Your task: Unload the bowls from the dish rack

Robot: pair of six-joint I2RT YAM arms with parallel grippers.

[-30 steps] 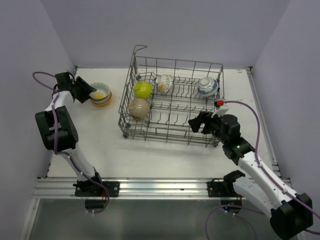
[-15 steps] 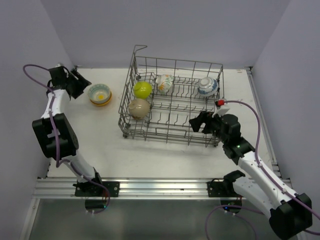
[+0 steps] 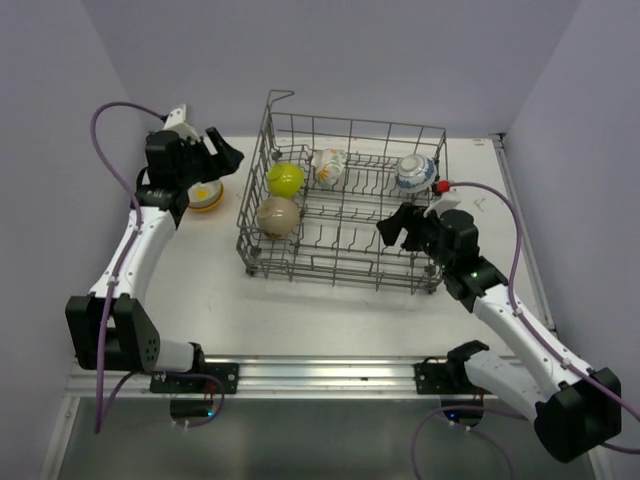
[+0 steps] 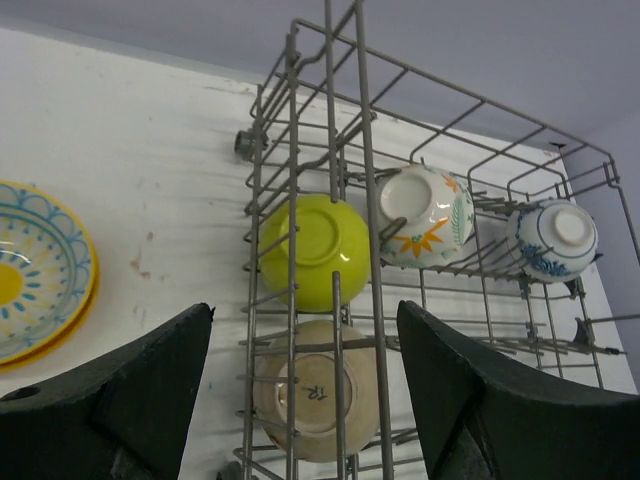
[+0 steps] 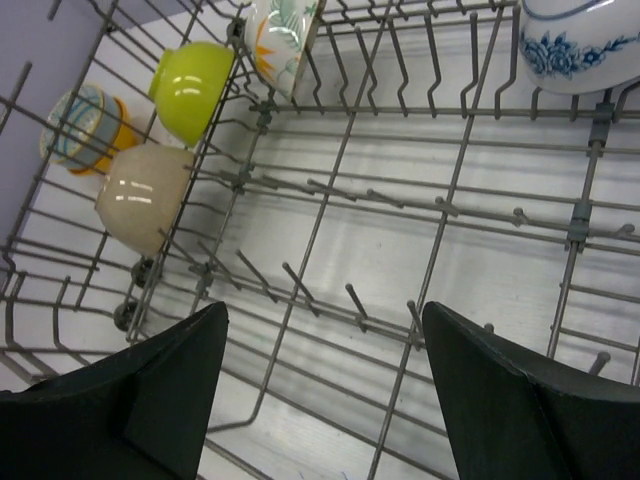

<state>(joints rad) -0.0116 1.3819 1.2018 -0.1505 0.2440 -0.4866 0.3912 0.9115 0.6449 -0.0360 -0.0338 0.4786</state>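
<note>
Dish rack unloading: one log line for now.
left gripper open; right gripper open over dish rack; racked: lime bowl, beige bowl, floral bowl, blue-patterned bowl; bowl stack on table

One wire dish rack [image 3: 345, 235]. Six bowls can be counted. Four stand in the rack: one lime-yellow bowl [image 3: 286, 179], one beige bowl [image 3: 278, 216], one floral bowl [image 3: 329, 166] and one blue-patterned bowl [image 3: 415, 172]. Two sit nested outside it at the left of the overhead frame: one patterned bowl [image 4: 30, 270] inside one orange-yellow bowl [image 3: 209, 204]. There are two robot arms: the left arm [image 3: 140, 245] and the right arm [image 3: 505, 315].
</note>
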